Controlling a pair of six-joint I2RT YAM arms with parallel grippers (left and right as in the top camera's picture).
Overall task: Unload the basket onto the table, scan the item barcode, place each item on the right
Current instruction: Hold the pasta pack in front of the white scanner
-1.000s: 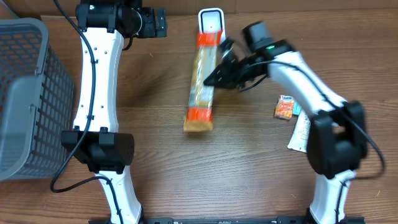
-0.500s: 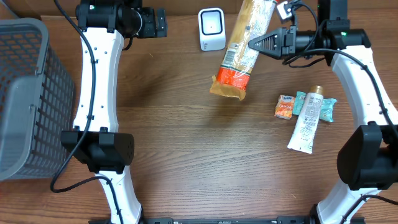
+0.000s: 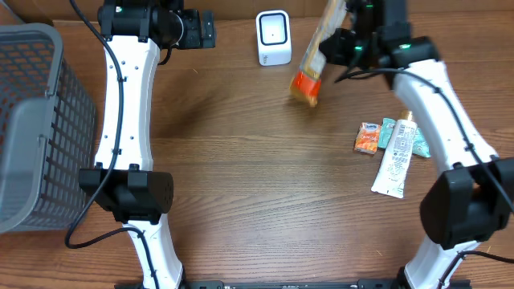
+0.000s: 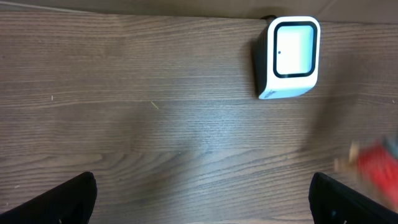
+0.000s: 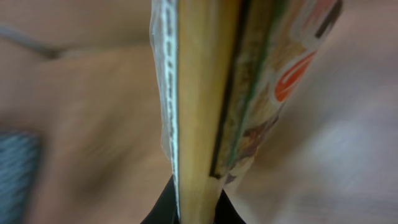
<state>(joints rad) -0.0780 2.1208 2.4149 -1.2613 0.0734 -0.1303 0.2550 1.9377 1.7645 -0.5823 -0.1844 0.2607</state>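
**Packet lifted and swinging toward the scanner; right claw clamped on it.**

A second ago the packet (image 3: 316,50) was already held in the air by the scanner (image 3: 274,38). Now I have it in the air just right of the scanner, tilted and motion-blurred, orange end lowest. The right claw (image 3: 347,44) is pinched tight on its edge, and the right wrist view shows it edge-on. My read is that the lift is done and presentation is underway. I can't tell which face carries the barcode, or whether it meets the window yet. The left claw (image 3: 205,30) sits left of the scanner, fingers wide apart, holding nothing. An orange sachet (image 3: 368,137), a tube (image 3: 397,164) and a teal pouch (image 3: 423,140) lie close together to the right, and the basket (image 3: 32,120) is far left. Nothing stands between packet and scanner.
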